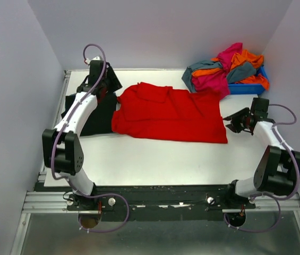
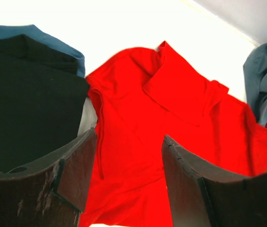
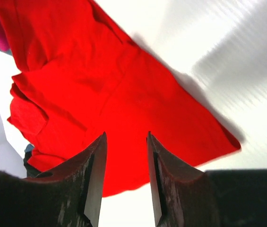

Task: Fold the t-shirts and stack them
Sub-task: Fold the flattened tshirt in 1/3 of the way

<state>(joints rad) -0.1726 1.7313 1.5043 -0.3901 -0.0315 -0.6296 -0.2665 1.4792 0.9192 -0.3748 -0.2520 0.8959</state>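
- Red t-shirt [image 1: 171, 114] is laid out mid-table, partly folded, just beside the black t-shirt [image 1: 97, 119].
- Left gripper [image 2: 128, 142]: jaws apart, nothing gripped.
- Right gripper [image 3: 126, 137]: jaws apart, empty.
- Folding is judged mid-step; an edge must be gripped next and folded over.

The left arm [image 1: 78, 114] and the right arm [image 1: 273, 137] are white, with big black blocks at the joints. A thin purple cable [image 1: 93, 49] runs along each one. Both stand on a black bar [image 1: 160, 201] with a silver rail under it. The left tool [image 2: 129, 137] has two thick, dark fingers [image 2: 72, 175] with scratched, worn edges. The right tool [image 3: 126, 137] looks the same, with flat black inner sides.
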